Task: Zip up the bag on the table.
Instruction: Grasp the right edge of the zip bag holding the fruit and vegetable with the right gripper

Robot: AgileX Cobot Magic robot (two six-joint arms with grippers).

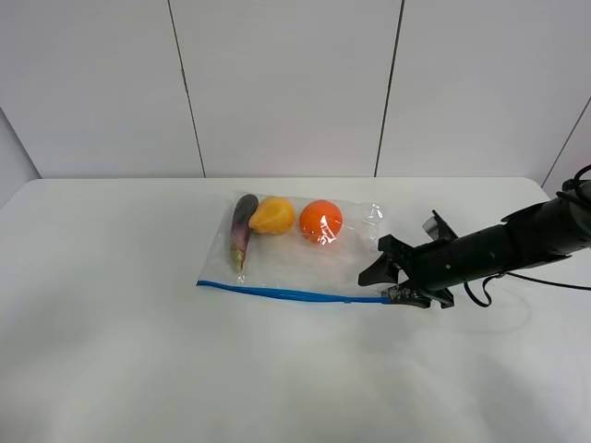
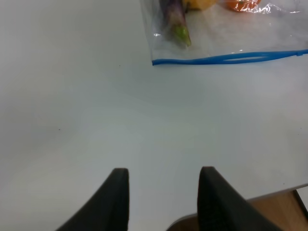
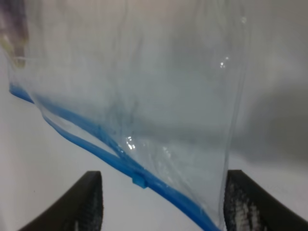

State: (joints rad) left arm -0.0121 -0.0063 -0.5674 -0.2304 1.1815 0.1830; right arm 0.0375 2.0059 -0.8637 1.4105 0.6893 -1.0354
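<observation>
Bag: clear plastic, lying flat on the white table, about mid-width and towards the far side. Its blue zipper strip runs along the near edge from left to right.

Contents sit against the far edge of the bag. A small purple eggplant lies at the left, with a yellow fruit touching it just to the right. An orange sits a little apart further right. The right part of the bag holds nothing and shows creases.

Zipper strip: in the left wrist view its two blue lines stand slightly apart over part of their length. In the right wrist view they also separate towards the left end. A small blue tab sits on the strip close to the right end.

Right gripper: reaches in low from the right on a black arm, at the near right corner of the bag. Its jaws stand wide apart. The wrist view shows that corner and the end of the strip lying between the two fingers. Whether either finger touches the plastic cannot be told.

Left gripper: seen only in its own wrist view. Its jaws are apart and hold nothing, and it hangs over bare table well to the near side of the bag's left corner. The table's edge shows just beside it
</observation>
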